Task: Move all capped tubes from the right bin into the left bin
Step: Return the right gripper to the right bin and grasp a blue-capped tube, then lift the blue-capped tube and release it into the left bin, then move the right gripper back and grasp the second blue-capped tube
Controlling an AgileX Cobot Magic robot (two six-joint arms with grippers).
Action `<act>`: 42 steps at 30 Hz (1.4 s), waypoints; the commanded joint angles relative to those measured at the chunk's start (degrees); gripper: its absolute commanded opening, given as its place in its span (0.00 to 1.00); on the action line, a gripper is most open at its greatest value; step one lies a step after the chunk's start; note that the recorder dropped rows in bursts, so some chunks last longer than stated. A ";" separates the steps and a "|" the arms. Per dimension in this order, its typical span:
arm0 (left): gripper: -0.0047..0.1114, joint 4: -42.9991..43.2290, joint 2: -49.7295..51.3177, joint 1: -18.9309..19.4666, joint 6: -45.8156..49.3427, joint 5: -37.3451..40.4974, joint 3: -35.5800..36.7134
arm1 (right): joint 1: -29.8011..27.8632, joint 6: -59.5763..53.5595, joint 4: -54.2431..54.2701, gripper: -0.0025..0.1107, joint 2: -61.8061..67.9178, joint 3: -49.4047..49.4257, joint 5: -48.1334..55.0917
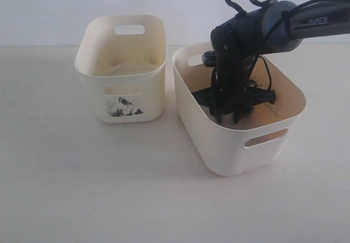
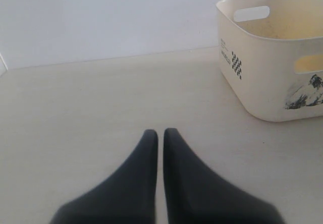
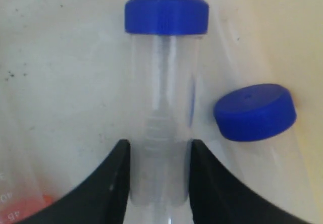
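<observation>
My right gripper is down inside the larger plain right bin. In the right wrist view its fingers press both sides of a clear blue-capped tube lying on the bin floor; the right gripper is shut on it. A second blue-capped tube lies close beside it. A bit of the orange-red cap shows at the frame edge. My left gripper is shut and empty above the table, short of the smaller left bin. That left bin looks empty.
The two bins stand side by side on a pale table, a narrow gap between them. A white wall runs behind. The right arm reaches in from the upper right over the right bin's rim.
</observation>
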 commanded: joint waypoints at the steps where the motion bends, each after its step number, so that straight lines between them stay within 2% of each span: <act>1: 0.08 -0.38 -0.11 0.06 -0.66 -0.86 -0.22 | -0.28 -2.02 -0.54 0.02 0.90 0.03 -0.16; 8: 0.08 -0.38 -0.11 0.06 -0.66 -0.86 -0.22 | -0.28 -2.12 -0.75 0.02 -4.02 -0.20 -2.37; 16: 0.08 -0.38 -0.11 0.06 -0.66 -0.86 -0.22 | -0.28 -8.07 1.72 0.02 -18.73 -0.20 -6.81; 18: 0.08 -0.38 -0.11 0.06 -0.66 -0.86 -0.22 | -0.28 -11.76 6.99 0.02 -21.67 -0.20 -10.65; 20: 0.08 -0.38 -0.11 0.06 -0.66 -0.86 -0.22 | 0.81 -21.39 21.41 0.02 -22.90 -0.20 -19.08; 22: 0.08 -0.38 -0.11 0.06 -0.66 -0.86 -0.22 | 2.69 -27.79 29.42 0.02 -22.02 -0.20 -26.94; 26: 0.08 -0.38 -0.11 0.06 -0.66 -0.86 -0.22 | 6.42 -29.04 30.51 0.02 -17.16 -0.20 -37.62; 27: 0.08 -0.38 -0.11 0.06 -0.66 -0.86 -0.22 | 6.86 -29.04 30.51 0.04 -16.12 -0.20 -38.56; 29: 0.08 -0.38 -0.11 0.06 -0.66 -0.86 -0.22 | 7.49 -29.04 30.51 0.14 -14.23 -0.20 -39.11; 34: 0.08 -0.38 -0.11 0.06 -0.66 -0.86 -0.22 | 8.02 -29.42 30.63 0.45 -12.04 -0.20 -37.99; 37: 0.08 -0.38 -0.11 0.06 -0.66 -0.86 -0.22 | 8.02 -30.81 30.63 0.59 -12.04 -0.20 -37.11; 42: 0.08 -0.38 -0.11 0.06 -0.66 -0.86 -0.22 | 7.85 -33.18 30.27 0.62 -13.29 -0.20 -34.65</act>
